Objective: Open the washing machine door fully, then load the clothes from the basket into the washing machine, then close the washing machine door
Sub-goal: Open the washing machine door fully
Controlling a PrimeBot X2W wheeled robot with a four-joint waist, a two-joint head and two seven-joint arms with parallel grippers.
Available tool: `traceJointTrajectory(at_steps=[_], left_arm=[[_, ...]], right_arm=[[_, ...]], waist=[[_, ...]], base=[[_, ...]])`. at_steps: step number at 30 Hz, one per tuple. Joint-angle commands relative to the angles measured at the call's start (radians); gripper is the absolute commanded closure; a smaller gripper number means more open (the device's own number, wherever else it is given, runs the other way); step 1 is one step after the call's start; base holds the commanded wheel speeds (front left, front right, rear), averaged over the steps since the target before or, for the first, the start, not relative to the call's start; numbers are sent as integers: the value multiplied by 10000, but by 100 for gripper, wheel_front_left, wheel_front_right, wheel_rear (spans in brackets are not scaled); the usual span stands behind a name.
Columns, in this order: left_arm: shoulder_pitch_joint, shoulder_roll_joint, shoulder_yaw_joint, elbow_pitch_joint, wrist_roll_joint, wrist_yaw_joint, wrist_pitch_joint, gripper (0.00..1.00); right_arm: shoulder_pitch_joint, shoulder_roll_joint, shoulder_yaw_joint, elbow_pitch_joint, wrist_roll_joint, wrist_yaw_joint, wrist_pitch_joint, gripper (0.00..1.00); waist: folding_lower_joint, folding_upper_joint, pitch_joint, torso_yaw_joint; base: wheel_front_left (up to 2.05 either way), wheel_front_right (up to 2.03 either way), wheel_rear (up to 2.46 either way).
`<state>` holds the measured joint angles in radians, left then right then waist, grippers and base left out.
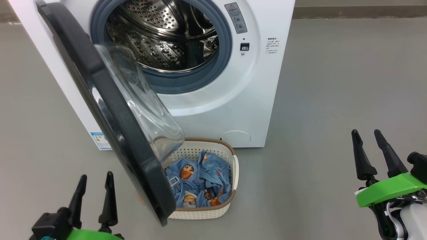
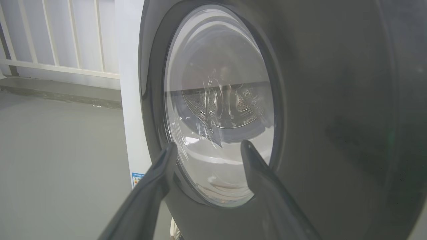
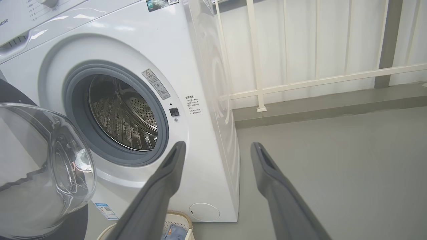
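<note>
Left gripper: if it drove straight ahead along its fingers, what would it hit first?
Most likely the washing machine door: the left gripper, jaws open, points at the outer face of its glass window. How far off is hard to judge.

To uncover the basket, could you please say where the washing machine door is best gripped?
Probably the thin black rim of the washing machine door, at its free end over the basket. It stands at a slant to the robot, so the left claw would meet the door's outer face from the front.

Brand: you can read "sense" on the washing machine point(image 3: 133, 50), top left panel.
Grey sticker point(image 3: 156, 84): warning triangle; the print is too small to read.
</note>
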<state>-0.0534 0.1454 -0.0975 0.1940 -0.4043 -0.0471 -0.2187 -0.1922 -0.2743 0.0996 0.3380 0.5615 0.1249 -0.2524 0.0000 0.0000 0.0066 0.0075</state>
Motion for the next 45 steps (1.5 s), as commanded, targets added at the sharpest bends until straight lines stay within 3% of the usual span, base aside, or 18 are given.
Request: traceJointTrajectory(at_steps=[1,35,36,39,40,45], left_arm=[[-221,223,286,-331,-119,82,-32,0],[-384,316,13,-355,-181,299,-41,0],[-382,319,7,-357,-189,305,-37,28],[-385,339,-2,-350,-224,306,-23,94],[-394,350,-3,-336,-239,291,-29,100],[-466,375,-13,-341,-284,188,-120,100]], right_arm=[[-37,-142,212,-159,-90,58,-93,0],[-77,-98,354,6,-227,58,-93,0],[-77,-97,355,12,-231,58,-93,0],[-74,-97,363,36,-237,58,-93,0],[-73,-96,365,41,-237,58,-93,0],[-64,-84,381,48,-239,58,-93,0]], waist=[[0,0,-17,-18],[0,0,-11,39],[0,0,-20,42],[0,0,-40,45],[0,0,-44,46],[0,0,-62,44]], base=[[0,0,0],[0,0,0],[0,0,0],[0,0,0],[0,0,0],[0,0,0]])
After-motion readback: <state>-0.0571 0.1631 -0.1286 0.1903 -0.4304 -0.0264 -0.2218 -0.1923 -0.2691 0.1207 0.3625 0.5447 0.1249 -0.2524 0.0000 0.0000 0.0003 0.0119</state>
